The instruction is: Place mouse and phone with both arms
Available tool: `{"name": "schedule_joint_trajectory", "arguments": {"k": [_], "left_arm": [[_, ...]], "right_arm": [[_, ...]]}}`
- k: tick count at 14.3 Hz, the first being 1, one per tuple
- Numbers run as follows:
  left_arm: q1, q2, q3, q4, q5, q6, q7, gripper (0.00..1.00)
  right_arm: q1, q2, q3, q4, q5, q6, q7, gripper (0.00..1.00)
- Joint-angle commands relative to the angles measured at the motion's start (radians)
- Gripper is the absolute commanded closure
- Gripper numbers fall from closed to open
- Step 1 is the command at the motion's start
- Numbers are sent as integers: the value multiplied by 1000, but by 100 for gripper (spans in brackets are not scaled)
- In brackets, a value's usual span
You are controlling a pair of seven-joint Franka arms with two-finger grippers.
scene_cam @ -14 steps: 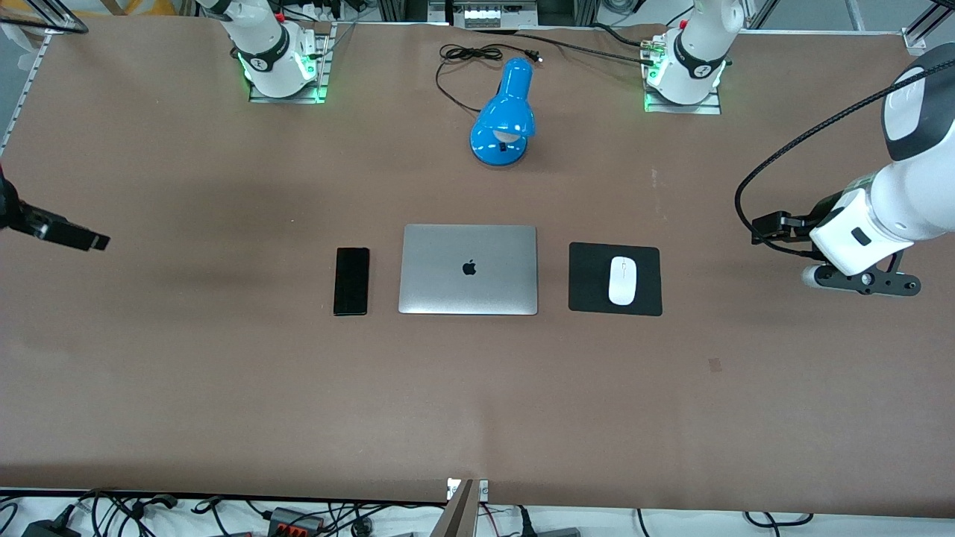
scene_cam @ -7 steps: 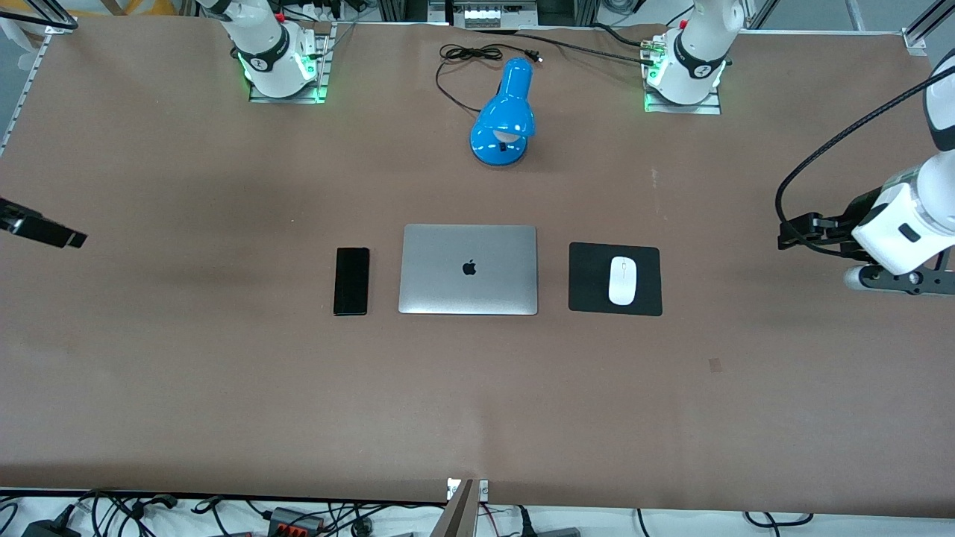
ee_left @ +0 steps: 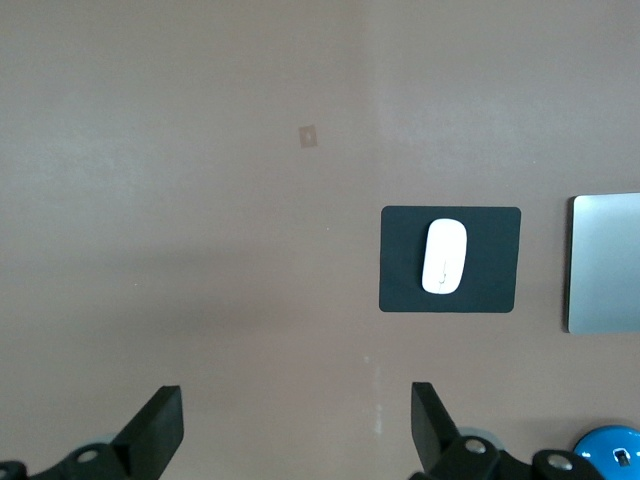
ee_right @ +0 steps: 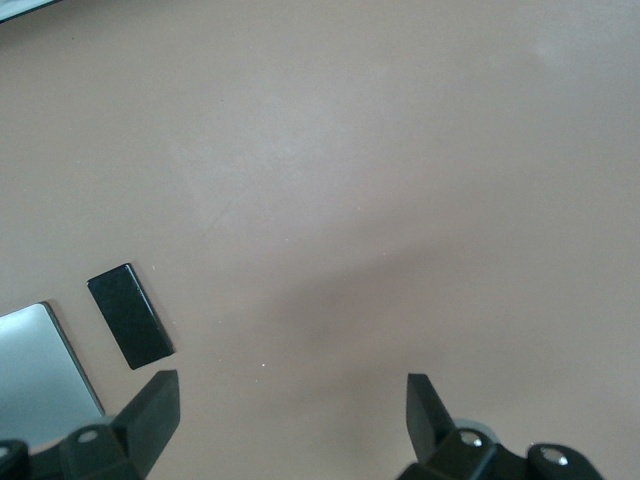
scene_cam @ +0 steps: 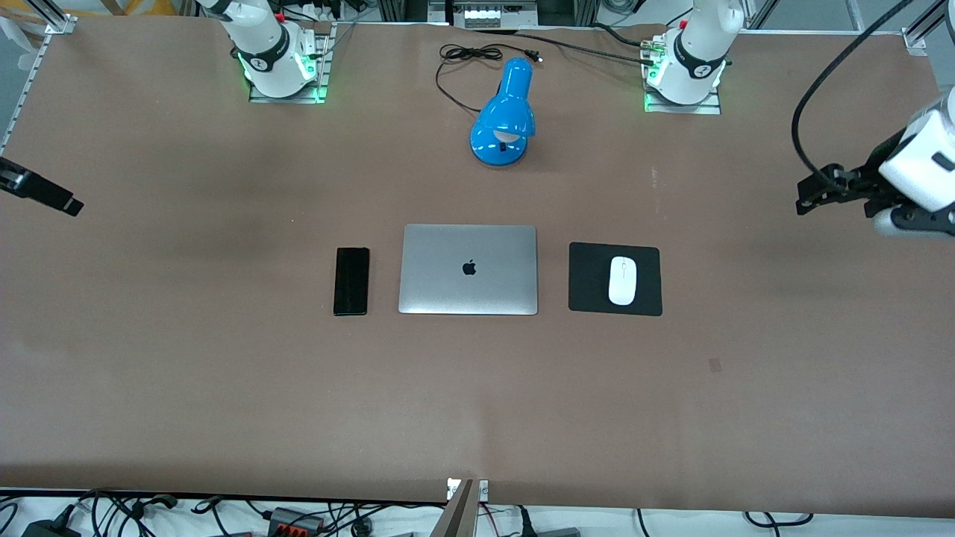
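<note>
The white mouse (scene_cam: 621, 280) lies on a black square pad (scene_cam: 589, 291) beside the closed laptop (scene_cam: 468, 269), toward the left arm's end. The black phone (scene_cam: 351, 281) lies flat beside the laptop, toward the right arm's end. My left gripper (scene_cam: 813, 192) is open and empty over bare table at the left arm's end, well apart from the mouse. Its wrist view shows the mouse (ee_left: 444, 257) and the open gripper (ee_left: 297, 425). My right gripper (scene_cam: 52, 198) is open and empty at the right arm's end. Its wrist view shows the phone (ee_right: 130, 315) and the open gripper (ee_right: 293, 415).
A blue desk lamp (scene_cam: 503, 112) with a black cord (scene_cam: 455, 63) stands between the two arm bases, farther from the front camera than the laptop. The brown table (scene_cam: 477, 403) spreads wide around the objects. Cables lie along its front edge.
Both grippers have drawn away from the laptop toward their own ends of the table. The left one also moved toward the top of the front view. Mouse and phone have not moved.
</note>
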Motion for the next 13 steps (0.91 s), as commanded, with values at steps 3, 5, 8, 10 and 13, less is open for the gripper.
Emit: {"name": "schedule_joint_trajectory", "arguments": {"k": [3, 5, 8, 10, 13], "left_arm": [[-10, -89, 24, -147, -21, 69, 16, 0], [-9, -80, 24, -142, -21, 69, 15, 0], [-9, -84, 22, -138, -19, 69, 15, 0], [-9, -83, 16, -124, -19, 48, 13, 0], [-13, -81, 10, -116, -18, 46, 12, 0]], "right_arm": [[-67, -55, 9, -72, 4, 39, -19, 0], [-73, -52, 9, -72, 13, 35, -140, 0], [-59, -35, 10, -62, 15, 32, -169, 0], [-41, -29, 10, -56, 15, 30, -169, 0], [-41, -1, 10, -40, 29, 35, -192, 0]]}}
